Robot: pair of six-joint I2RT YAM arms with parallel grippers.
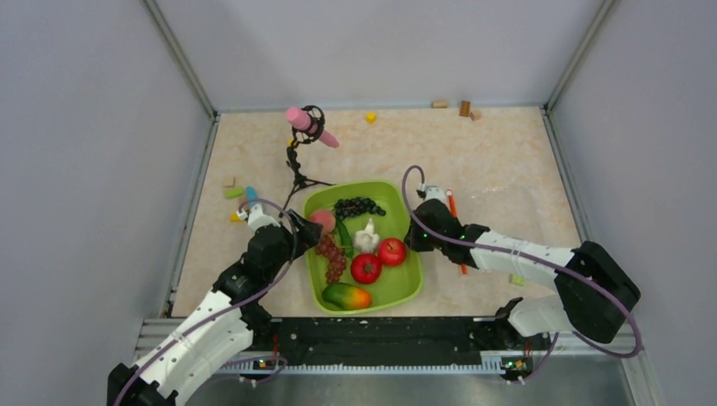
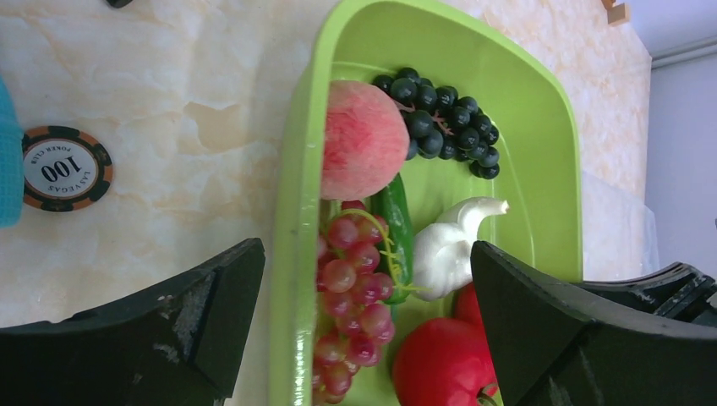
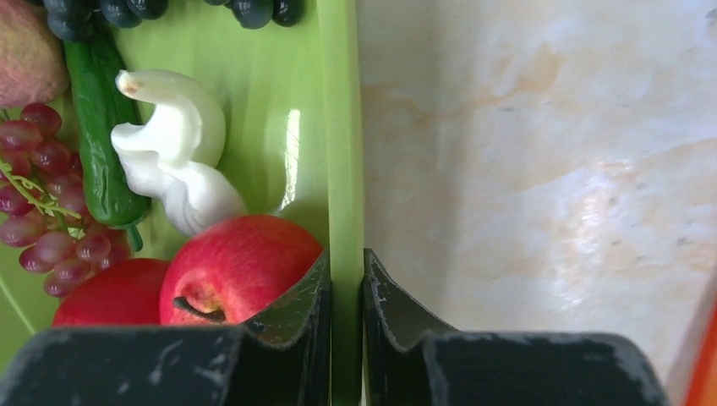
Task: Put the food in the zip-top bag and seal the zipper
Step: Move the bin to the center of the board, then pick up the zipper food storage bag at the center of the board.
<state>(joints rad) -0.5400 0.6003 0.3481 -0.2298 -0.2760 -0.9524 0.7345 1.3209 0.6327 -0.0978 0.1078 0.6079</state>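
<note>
The food lies in a lime-green tray [image 1: 359, 184]: dark grapes [image 1: 358, 205], a peach [image 1: 320, 221], a cucumber [image 1: 344, 237], a white piece [image 1: 366, 238], a red apple [image 1: 391, 251], a tomato [image 1: 365, 268], red grapes [image 1: 331, 256] and an orange-green piece [image 1: 347, 296]. My left gripper [image 2: 365, 279] is open and straddles the tray's left rim [image 2: 292, 254], over the red grapes [image 2: 359, 279]. My right gripper [image 3: 347, 271] is shut on the tray's right rim [image 3: 342, 127], beside the apple [image 3: 241, 258]. The clear zip-top bag [image 1: 507, 211] lies flat right of the tray, its orange-red zipper [image 1: 451, 203] partly under my right arm.
A pink stick on a black tripod [image 1: 309, 127] stands behind the tray. Small blocks lie at the back wall [image 1: 464, 107] and left of the tray [image 1: 237, 193]. A poker chip [image 2: 66, 167] lies on the table left of the tray. Walls close three sides.
</note>
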